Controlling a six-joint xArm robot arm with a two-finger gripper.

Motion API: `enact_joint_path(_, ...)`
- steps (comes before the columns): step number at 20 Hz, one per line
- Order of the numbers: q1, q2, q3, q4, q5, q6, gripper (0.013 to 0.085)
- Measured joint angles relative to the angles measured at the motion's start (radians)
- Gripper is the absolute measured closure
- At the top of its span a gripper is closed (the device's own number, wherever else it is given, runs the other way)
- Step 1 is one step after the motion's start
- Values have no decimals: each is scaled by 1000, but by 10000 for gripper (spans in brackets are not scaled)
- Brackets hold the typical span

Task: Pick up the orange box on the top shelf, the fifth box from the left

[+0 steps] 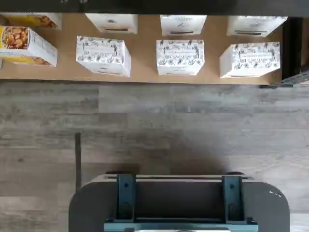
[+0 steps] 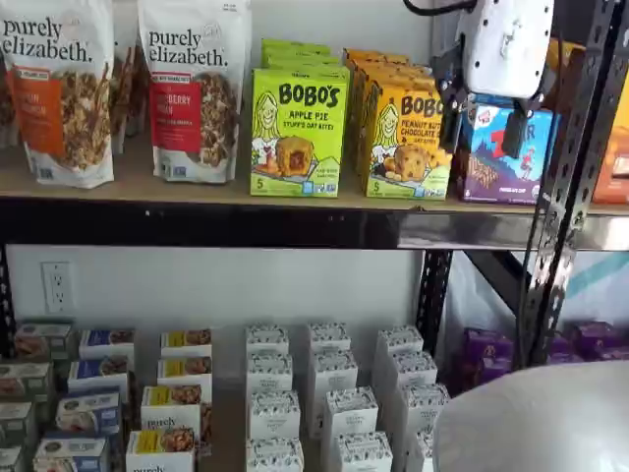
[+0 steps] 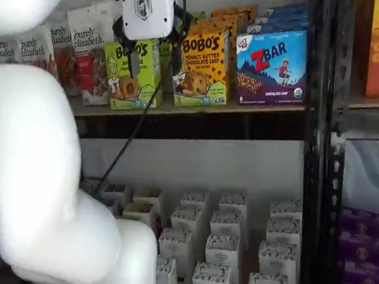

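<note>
Green carton (image 2: 298, 131) stood left; orange box (image 2: 405, 138) next on top shelf (image 2: 197, 187); ZBar (image 2: 506, 152) right. Gripper (image 3: 153, 61) hung before them, fingers apart, empty. Best centre on the orange face, clearing both neighbours.

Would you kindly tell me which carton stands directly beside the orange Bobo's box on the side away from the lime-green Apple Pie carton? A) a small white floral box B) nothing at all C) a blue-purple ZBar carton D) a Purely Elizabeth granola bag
C: in a shelf view the orange box has the lime-green carton on one side and the blue-purple ZBar carton on the other.
</note>
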Motion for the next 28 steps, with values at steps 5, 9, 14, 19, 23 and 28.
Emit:
enact_joint_path(5,27,18,-17,-33,30,14,130)
enact_joint_path(9,37,21,-14,-39,30,21,130)
enact_joint_path(14,64,28,2,-73,13,35,130)
enact_joint_path(19,43,58,12,-54,-28,25,130)
enact_joint_path(23,36,96,6,-60,-94,18,130)
enact_joint_path(28,28,131,-2,-69,-196,11,130)
